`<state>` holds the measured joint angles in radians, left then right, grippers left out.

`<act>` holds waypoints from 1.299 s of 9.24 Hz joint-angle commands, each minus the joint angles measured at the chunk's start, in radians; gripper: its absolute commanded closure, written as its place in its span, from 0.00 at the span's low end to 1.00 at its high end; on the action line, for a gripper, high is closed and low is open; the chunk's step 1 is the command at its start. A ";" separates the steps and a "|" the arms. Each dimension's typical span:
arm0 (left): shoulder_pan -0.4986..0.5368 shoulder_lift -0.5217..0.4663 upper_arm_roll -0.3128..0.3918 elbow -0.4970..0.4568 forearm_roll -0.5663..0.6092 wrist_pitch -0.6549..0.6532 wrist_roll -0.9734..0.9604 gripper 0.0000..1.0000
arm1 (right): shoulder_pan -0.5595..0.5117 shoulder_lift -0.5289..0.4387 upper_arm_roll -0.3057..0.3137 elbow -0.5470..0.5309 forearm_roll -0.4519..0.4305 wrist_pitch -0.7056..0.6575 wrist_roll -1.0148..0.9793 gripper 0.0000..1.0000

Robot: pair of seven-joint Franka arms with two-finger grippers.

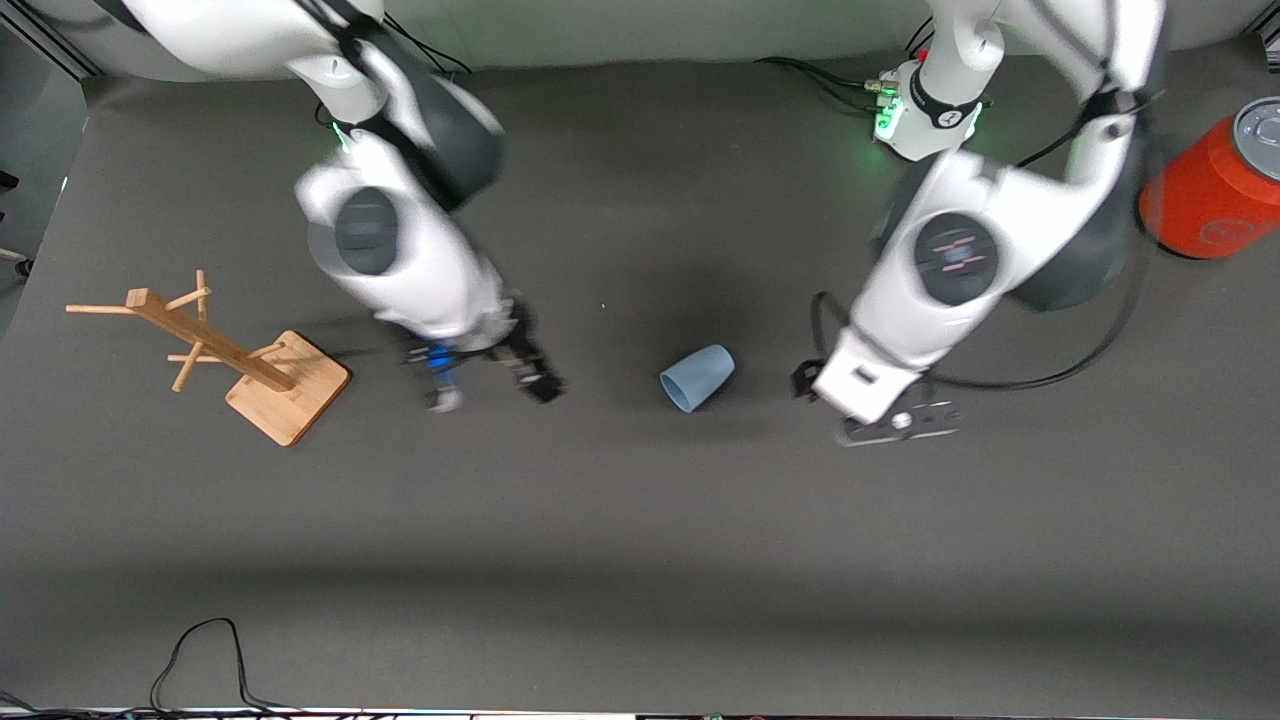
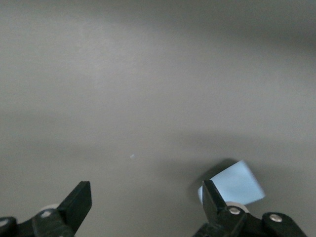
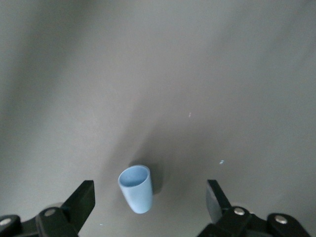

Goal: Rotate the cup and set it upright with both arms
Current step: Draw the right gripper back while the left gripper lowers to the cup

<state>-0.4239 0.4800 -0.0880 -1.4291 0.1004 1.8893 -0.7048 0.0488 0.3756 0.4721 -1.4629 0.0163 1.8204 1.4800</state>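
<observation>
Cup [image 1: 697, 377] lies on its side on grey surface [image 1: 640, 560], mid-way between both grippers, touching neither. Right gripper [image 1: 490, 385] hangs high just beside cup toward wooden rack [image 1: 215, 352], jaws spread, nothing held; cup's mouth shows in right wrist view [image 3: 136, 188]. Left gripper [image 1: 880, 420] high above table on cup's red-can [image 1: 1215, 185] side, jaws spread, empty. Looks like approach step, no grasp yet. Next: one gripper must straddle cup's body, pinch, tip rim upward.

Both arms reach down over table middle, wrists held high. Right gripper [image 1: 495, 385] hovers toward right arm's end, fingers [image 3: 79, 200] spread wide. Left gripper [image 1: 880, 415] hovers toward left arm's end, fingers [image 2: 79, 200] equally wide apart.
</observation>
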 commanded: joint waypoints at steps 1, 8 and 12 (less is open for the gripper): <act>-0.087 0.260 0.016 0.299 0.076 -0.021 -0.166 0.00 | 0.017 -0.104 -0.149 -0.028 0.056 -0.099 -0.313 0.00; -0.208 0.551 0.043 0.418 0.222 -0.047 0.046 0.02 | 0.016 -0.315 -0.473 -0.114 0.071 -0.202 -1.197 0.00; -0.204 0.545 0.047 0.418 0.235 -0.160 0.273 0.31 | -0.020 -0.470 -0.513 -0.309 0.071 -0.182 -1.384 0.00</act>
<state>-0.6189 1.0252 -0.0489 -1.0289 0.3145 1.7583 -0.4804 0.0354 -0.0228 -0.0144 -1.6904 0.0655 1.6132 0.1793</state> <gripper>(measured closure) 0.057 0.000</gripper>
